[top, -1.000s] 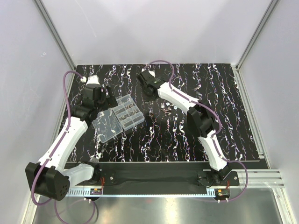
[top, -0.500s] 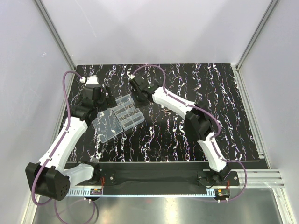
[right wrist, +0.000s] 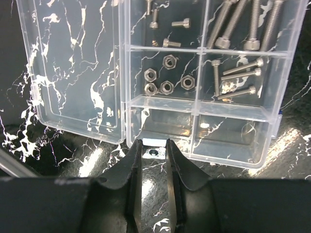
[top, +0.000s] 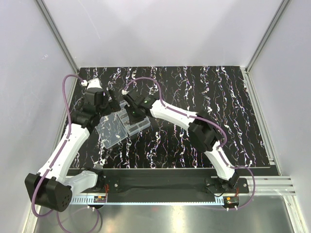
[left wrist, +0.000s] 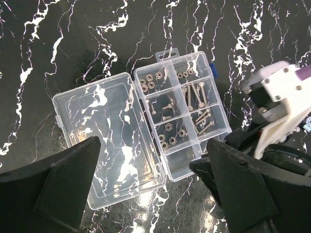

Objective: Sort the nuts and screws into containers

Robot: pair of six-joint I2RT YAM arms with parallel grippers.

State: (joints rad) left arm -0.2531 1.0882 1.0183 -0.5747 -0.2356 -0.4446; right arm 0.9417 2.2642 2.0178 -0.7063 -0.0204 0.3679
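Observation:
The clear organiser box (top: 127, 121) lies open, its lid (top: 110, 132) flat beside it. In the right wrist view its compartments (right wrist: 199, 73) hold screws (right wrist: 237, 76) and nuts (right wrist: 166, 87); the two nearest compartments (right wrist: 232, 132) look empty. My right gripper (right wrist: 153, 145) is shut on a small silvery square nut (right wrist: 154, 151) with a round hole, at the box's near rim. My left gripper (left wrist: 153, 155) is open wide above the box (left wrist: 182, 107) and lid (left wrist: 107, 141), touching nothing. From above, the right gripper sits over the box, with the left gripper (top: 106, 104) to its left.
The black, white-streaked tabletop (top: 214, 111) stretches to the right of the box. My right arm (top: 175, 114) reaches across the middle of the table; its white wrist shows in the left wrist view (left wrist: 282, 94). White walls and metal rails enclose the table.
My right arm has swung left from the table's middle to the organiser box, its gripper now at the box's rim. My left arm has shifted only slightly.

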